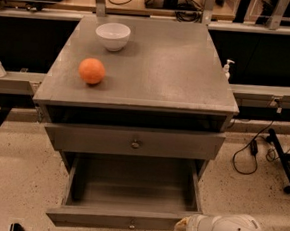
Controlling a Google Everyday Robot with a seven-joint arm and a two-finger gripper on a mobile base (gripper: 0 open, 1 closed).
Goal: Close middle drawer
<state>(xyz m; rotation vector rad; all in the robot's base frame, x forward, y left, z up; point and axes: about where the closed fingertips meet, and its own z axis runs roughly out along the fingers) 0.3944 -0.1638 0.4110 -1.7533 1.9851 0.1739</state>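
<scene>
Middle drawer: grey wood, pulled far out below the table's front edge, nothing inside. Prob. stiff and fairly light, sliding on runners. No grasp needed; push the flat front near centre knob to avoid skewing. Gripper is at the front panel's right end, approx. touching; open or closed can't be told. Nothing blocks travel back in. Above: upper drawer. On top: orange near left edge, white bowl at back-left corner.

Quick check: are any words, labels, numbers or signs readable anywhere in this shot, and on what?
None can be read.
The middle drawer, the orange and the white bowl carry no marks.
Pump bottle: too small to tell.
The pincer, at that drawer's right front corner, shows no lettering.
</scene>
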